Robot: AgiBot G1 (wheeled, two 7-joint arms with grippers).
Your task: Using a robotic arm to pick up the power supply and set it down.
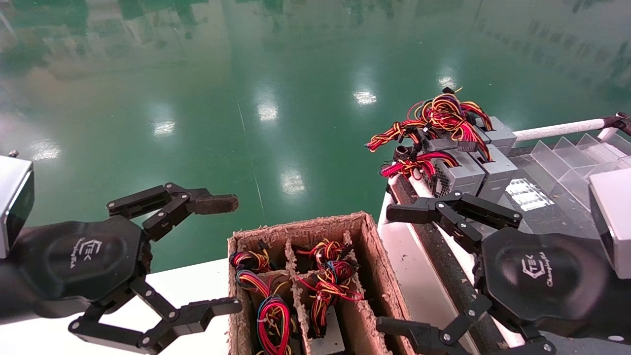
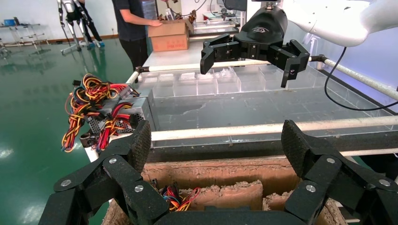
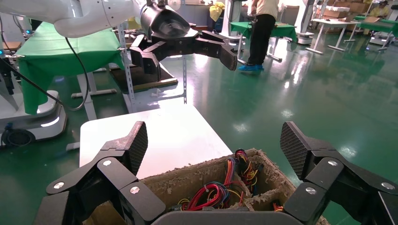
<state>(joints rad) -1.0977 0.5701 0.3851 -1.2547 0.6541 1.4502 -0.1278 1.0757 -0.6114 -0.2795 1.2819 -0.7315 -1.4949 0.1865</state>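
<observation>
A brown cardboard box (image 1: 362, 246) with dividers stands on the white table (image 1: 192, 281). In its compartments lie power supplies; one looped red, blue and green wire bundle (image 1: 272, 315) (image 3: 211, 194) and a bit of silver casing (image 1: 331, 337) show. My left gripper (image 1: 224, 256) (image 2: 216, 145) hovers open just left of the box with nothing in it. On the box's other side my right gripper (image 1: 397, 270) (image 3: 213, 143) is open too and holds nothing. The bodies of most units are hidden in the box.
Alike grey boxes (image 1: 463, 172) (image 2: 117, 115) with red-yellow wires sit at the far left corner of a dark conveyor (image 1: 542, 212) with clear dividers (image 1: 567, 158) and a white rail (image 1: 557, 129). Beyond is green floor (image 1: 246, 98). People (image 2: 133, 28) stand far off.
</observation>
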